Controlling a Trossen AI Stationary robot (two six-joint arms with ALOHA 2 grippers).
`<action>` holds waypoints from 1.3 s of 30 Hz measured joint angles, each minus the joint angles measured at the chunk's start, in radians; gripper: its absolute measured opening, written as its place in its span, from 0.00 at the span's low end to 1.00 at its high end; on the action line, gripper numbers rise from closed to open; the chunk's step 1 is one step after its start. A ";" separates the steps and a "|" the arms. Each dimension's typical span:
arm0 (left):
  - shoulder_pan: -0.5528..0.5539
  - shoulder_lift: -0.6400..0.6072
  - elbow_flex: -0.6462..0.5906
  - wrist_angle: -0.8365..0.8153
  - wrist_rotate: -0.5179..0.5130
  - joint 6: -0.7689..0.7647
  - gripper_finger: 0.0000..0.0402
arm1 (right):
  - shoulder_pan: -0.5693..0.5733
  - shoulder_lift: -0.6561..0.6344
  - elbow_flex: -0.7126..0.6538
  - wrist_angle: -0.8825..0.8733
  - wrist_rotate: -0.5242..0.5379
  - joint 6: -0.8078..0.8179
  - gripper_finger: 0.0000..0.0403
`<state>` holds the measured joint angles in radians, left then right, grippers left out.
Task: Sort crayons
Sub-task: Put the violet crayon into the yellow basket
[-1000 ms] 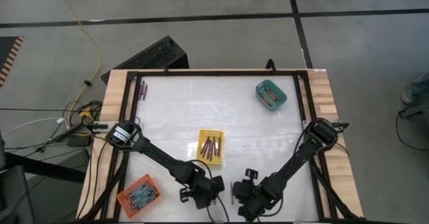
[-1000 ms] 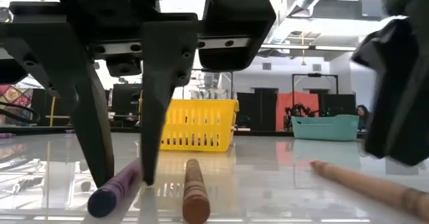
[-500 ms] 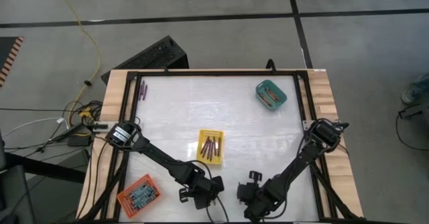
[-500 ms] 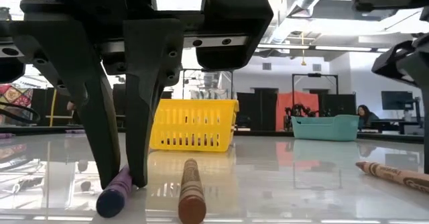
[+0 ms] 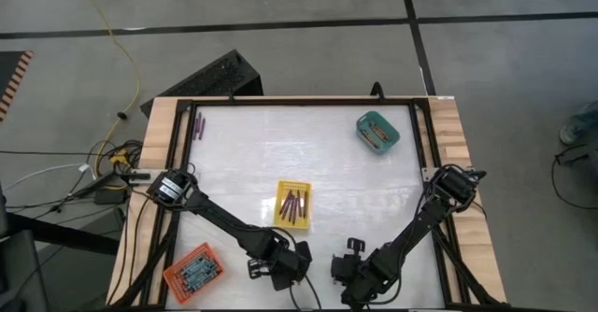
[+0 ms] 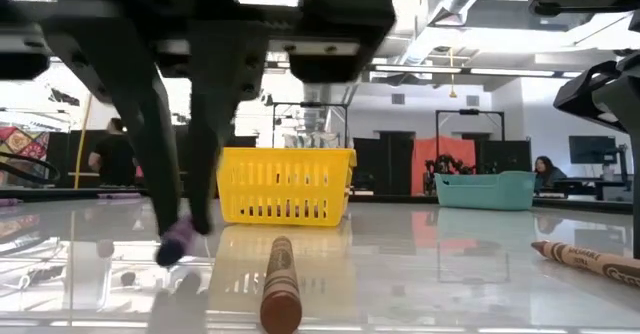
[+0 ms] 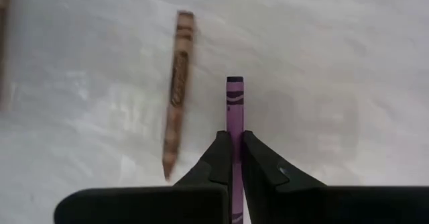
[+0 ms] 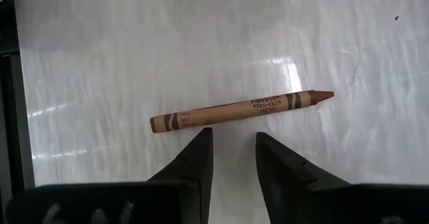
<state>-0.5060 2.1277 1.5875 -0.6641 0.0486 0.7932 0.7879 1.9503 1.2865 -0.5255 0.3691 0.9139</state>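
So my left gripper (image 7: 233,158) is clenched on the purple crayon (image 7: 234,103), lifted clear, bound for the yellow tray (image 5: 294,204) I judge, while my right gripper (image 8: 233,153) hovers parted above a brown crayon (image 8: 241,110).

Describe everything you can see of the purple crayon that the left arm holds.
The purple crayon is a thin stick in a purple paper wrapper with dark bands near its flat end. The left end effector is shut on it, one finger on each side. In the low view the purple crayon hangs tilted, lifted off the glossy white table, beside a brown crayon.
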 joint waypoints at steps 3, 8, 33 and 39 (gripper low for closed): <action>-0.009 0.000 0.028 -0.063 -0.040 -0.001 0.00 | 0.005 0.000 0.000 0.000 0.000 -0.006 0.29; -0.018 0.000 0.077 -0.161 -0.101 -0.005 0.00 | 0.006 0.000 0.000 -0.008 0.000 -0.009 0.29; 0.044 -0.004 0.340 -0.569 -0.116 -0.134 0.01 | 0.031 -0.013 0.000 -0.040 0.022 -0.033 0.29; 0.070 0.000 0.214 -0.439 -0.089 -0.096 0.18 | 0.031 -0.014 0.000 -0.032 0.021 -0.032 0.29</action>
<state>-0.4357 2.1273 1.8016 -1.1027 -0.0403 0.6968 0.8188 1.9366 1.2866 -0.5579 0.3904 0.8822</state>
